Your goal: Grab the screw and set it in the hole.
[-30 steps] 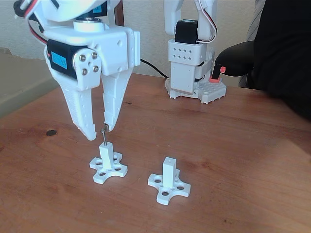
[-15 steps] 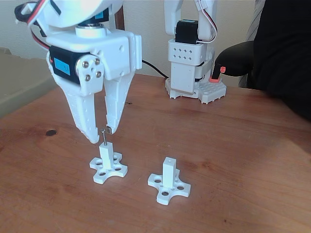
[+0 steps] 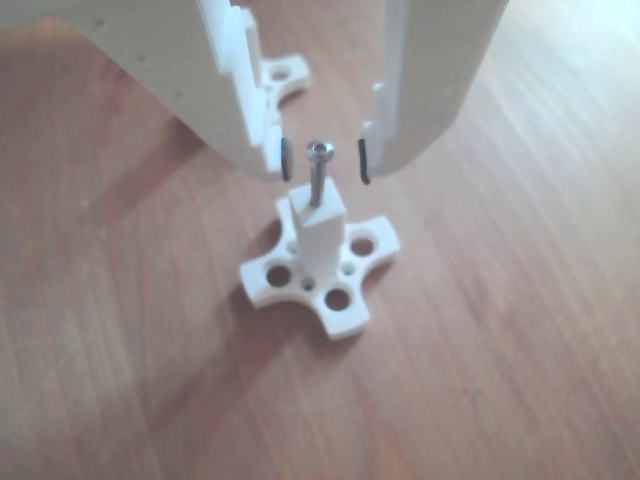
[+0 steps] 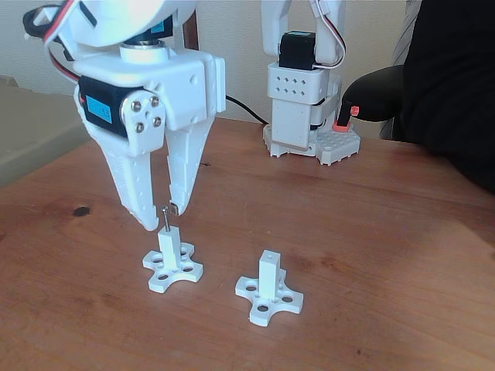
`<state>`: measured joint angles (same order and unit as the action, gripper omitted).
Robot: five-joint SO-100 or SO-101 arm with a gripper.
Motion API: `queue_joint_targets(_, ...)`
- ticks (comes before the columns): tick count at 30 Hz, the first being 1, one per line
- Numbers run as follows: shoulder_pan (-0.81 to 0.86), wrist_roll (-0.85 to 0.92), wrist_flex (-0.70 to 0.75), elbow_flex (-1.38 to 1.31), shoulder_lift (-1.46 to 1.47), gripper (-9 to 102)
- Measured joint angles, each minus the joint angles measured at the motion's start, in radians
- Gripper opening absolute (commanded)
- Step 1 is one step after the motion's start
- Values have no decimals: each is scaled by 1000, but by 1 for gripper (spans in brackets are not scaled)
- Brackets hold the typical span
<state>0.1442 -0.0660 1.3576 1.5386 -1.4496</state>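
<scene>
The thin silver screw (image 3: 316,182) stands upright in the top of a white post (image 3: 318,232) with a cross-shaped base. Its tip sits in the hole, which the shaft hides. My white gripper (image 3: 324,160) is open, and its dark pads flank the screw head with a gap on each side. In the fixed view the screw (image 4: 165,219) pokes up from the left post (image 4: 168,247), with the gripper (image 4: 162,217) hanging just above. A second post (image 4: 268,272) to the right shows its empty end hole (image 4: 268,254).
A second white arm's base (image 4: 302,108) stands at the back of the wooden table (image 4: 371,232). A person's dark sleeve (image 4: 448,77) fills the right edge, and a red-tipped handle (image 4: 346,116) stands on the second arm's base. A dark knot (image 4: 81,211) marks the wood at left.
The finger that touched the screw head a second ago has come off it. The screw has sunk a little into the post, and the gripper has come down slightly.
</scene>
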Motion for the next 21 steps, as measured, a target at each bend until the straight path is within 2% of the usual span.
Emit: queue_joint_targets(21, 11, 0, 0, 0, 0, 8)
